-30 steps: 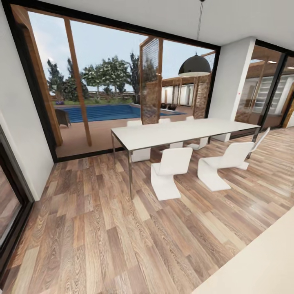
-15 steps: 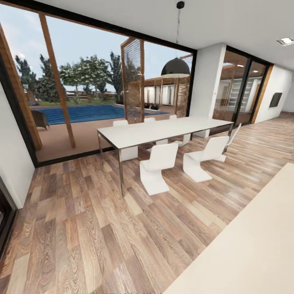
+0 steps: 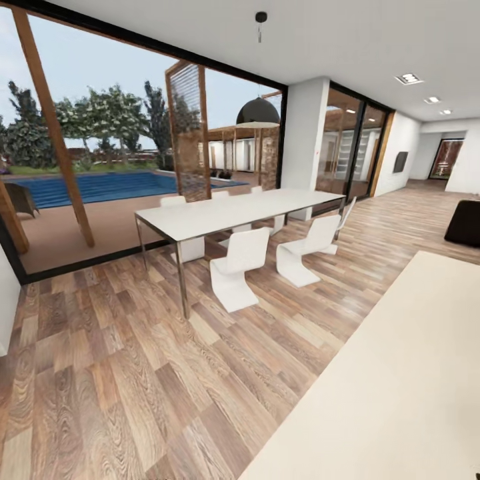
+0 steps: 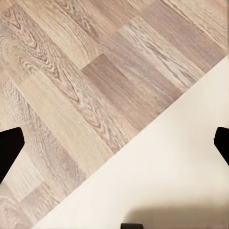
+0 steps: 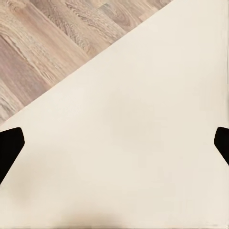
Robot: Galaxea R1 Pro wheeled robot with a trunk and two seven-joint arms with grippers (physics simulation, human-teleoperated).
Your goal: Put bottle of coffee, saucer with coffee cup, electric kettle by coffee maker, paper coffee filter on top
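I'm looking across a wood-plank floor (image 3: 133, 373) at a long white dining table (image 3: 233, 210) ringed by white chairs (image 3: 233, 270), a black pendant lamp (image 3: 257, 112) hanging above it. Big glass walls (image 3: 100, 133) show a blue pool (image 3: 100, 185) and trees. A cream counter (image 3: 400, 387) cuts in at my lower right; recessed ceiling lights (image 3: 409, 79) glow

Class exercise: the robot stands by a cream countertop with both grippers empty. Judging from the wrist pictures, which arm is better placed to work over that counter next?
Probably the right. The right gripper hangs open over the cream countertop, with floor only at one corner. The left gripper, also open, straddles the counter's edge, half over the wooden floor. No coffee items are in sight.
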